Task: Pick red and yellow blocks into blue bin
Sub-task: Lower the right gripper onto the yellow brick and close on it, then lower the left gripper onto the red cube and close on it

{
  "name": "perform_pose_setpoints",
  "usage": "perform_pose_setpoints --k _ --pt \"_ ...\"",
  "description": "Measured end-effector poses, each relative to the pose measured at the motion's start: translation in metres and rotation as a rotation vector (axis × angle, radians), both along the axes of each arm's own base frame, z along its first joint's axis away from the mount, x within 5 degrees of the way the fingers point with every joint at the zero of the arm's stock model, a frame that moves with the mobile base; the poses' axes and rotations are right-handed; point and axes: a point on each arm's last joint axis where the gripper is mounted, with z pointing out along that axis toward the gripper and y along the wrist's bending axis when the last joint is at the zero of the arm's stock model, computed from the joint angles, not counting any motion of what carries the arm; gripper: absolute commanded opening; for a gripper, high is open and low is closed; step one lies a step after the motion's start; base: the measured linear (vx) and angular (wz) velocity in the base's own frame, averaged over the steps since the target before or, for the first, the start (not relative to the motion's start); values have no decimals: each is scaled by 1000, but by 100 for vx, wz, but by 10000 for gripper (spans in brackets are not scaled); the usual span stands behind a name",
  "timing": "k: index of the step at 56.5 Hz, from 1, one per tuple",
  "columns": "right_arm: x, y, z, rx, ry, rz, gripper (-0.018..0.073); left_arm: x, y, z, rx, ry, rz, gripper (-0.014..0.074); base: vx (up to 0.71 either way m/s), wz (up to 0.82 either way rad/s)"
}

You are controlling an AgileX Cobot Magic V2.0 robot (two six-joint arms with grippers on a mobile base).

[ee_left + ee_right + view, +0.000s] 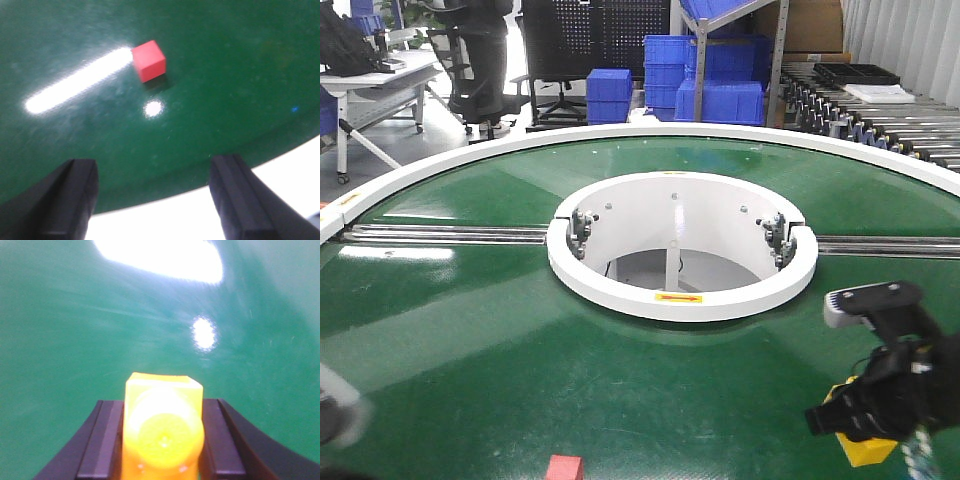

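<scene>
Right wrist view: right gripper (162, 440) is clamped on the yellow plastic toy brick (164, 390). Its black fingers (107, 440) sit flat against both sides and a round stud faces the lens. The brick is lifted off the surface. Exterior front view puts that pair at the lower right of the round green conveyor table (470, 330), near its front edge. Only marking I can find is a yellow sticker (678, 297) with a red mark on the front face of the white ring-shaped hub (620, 285) at table centre; print too small to read. No brand or text visible on the brick or grippers. Containers: the hub is open in the middle, with grey floor and a thin upright post showing inside. Stacked blue plastic crates (609, 95) stand behind the table, contents not visible. A shallow black tray (855, 73) lies on the metal roller conveyor (880, 125) at far right; can't tell what's in it. The small red cube block (148, 60) sits on the green surface near the bottom centre of the front view, well apart from the brick. Left wrist view: left gripper (155, 200) is spread wide and holding nothing. The red block is well ahead of the fingertips, not between them, and the table's white rim (200, 215) lies under the gripper.
</scene>
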Motion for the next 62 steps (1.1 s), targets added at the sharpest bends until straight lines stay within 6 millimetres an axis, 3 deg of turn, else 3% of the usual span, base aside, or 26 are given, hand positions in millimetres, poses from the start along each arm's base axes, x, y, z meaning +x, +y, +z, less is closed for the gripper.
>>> perform_pose_setpoints --k 11,20,34,43,62 --pt "-57 21 31 -14 -141 210 298 48 -38 -13 72 115 -52 587 0 0" --pt "-79 27 40 -11 -187 279 298 88 -62 -38 146 252 -64 587 0 0" --pt "-80 26 41 -14 -192 281 298 148 -91 -80 253 387 32 597 0 0" --pt "-80 26 41 -14 -192 281 298 177 -106 -97 234 426 131 596 0 0" --pt "-80 26 41 -14 -192 281 298 200 -120 -117 194 450 219 593 0 0"
